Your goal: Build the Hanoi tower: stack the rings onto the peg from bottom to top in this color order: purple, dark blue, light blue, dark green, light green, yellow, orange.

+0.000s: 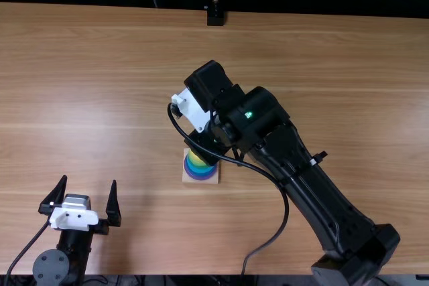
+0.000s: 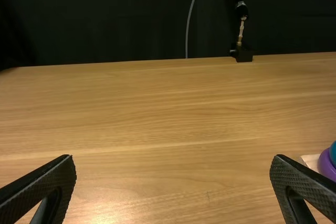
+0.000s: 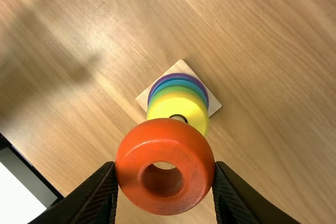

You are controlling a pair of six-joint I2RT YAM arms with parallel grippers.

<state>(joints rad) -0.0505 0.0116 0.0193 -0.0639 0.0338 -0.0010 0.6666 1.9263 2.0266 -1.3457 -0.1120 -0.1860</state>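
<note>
Over the ring stack, my right gripper (image 1: 206, 144) points down, partly hiding it. In the right wrist view that gripper (image 3: 165, 182) is shut on the orange ring (image 3: 184, 137), held above the stack and overlapping its edge. The yellow ring (image 3: 181, 106) is the topmost on the peg (image 3: 179, 118), with green, blue and purple bands below, all on a square wooden base (image 3: 214, 103). From above, the purple ring (image 1: 200, 176) shows at the bottom of the stack. My left gripper (image 1: 80, 199) stands open at the near left; its fingers also spread wide in the left wrist view (image 2: 173, 187).
A black stand (image 1: 215, 17) is at the table's far edge. The right arm (image 1: 315, 185) stretches from the near right across to the middle, with a loose black cable (image 1: 285, 212) hanging beside it. Bare wood (image 1: 87, 98) lies left of the stack.
</note>
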